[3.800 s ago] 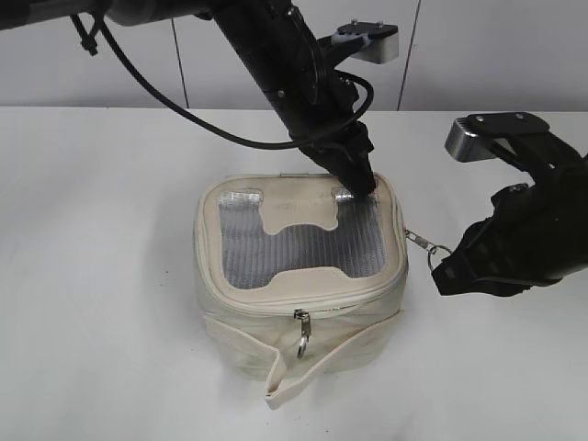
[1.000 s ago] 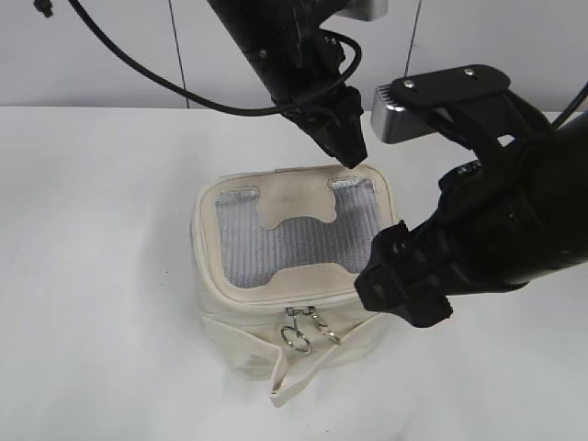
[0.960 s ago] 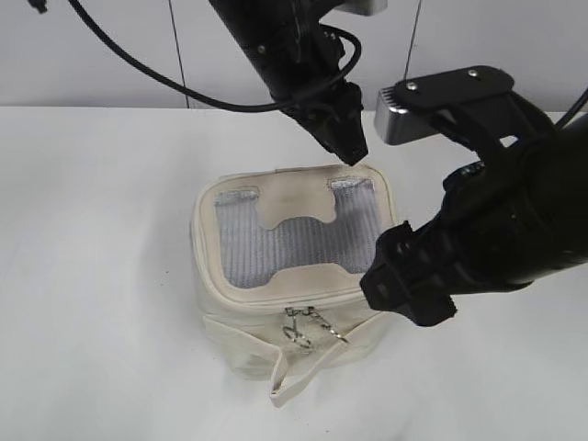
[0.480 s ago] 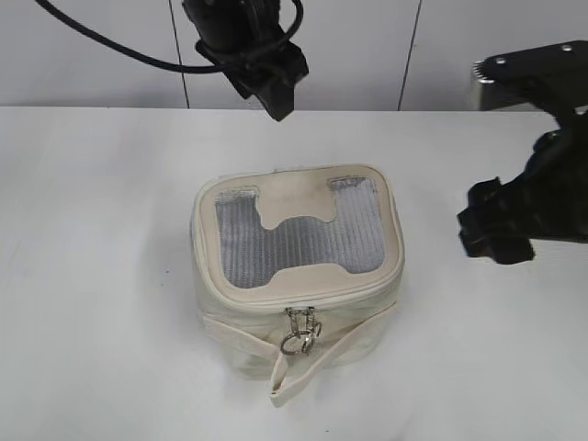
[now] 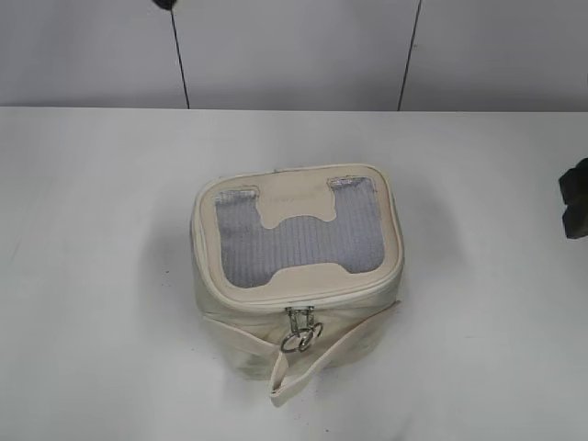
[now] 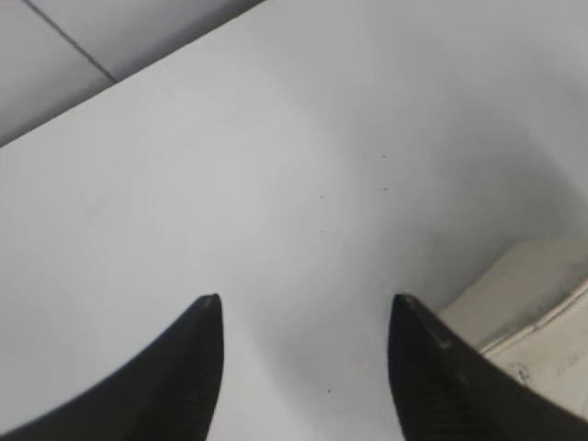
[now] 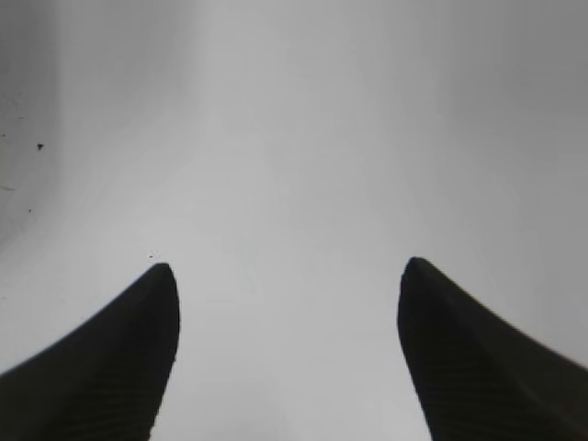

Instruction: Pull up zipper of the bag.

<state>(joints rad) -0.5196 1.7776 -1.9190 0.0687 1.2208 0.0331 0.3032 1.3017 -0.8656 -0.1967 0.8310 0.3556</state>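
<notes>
A cream fabric bag point(image 5: 299, 276) with a silver mesh lid stands in the middle of the white table. Its two metal zipper pulls with rings point(image 5: 301, 333) hang together at the front centre, and the lid seam looks closed. A corner of the bag shows in the left wrist view point(image 6: 537, 294). My left gripper point(image 6: 306, 299) is open and empty over bare table, away from the bag. My right gripper point(image 7: 287, 266) is open and empty over bare table. In the exterior view only a dark part of the right arm point(image 5: 576, 197) shows at the right edge.
A loose cream strap point(image 5: 317, 363) hangs from the bag's front toward the near table edge. A grey panelled wall point(image 5: 294, 50) runs behind the table.
Both arms have drawn back from the bag, the left one up out of the exterior view, the right one to the right edge. The second zipper pull now hangs beside the first at the front.
</notes>
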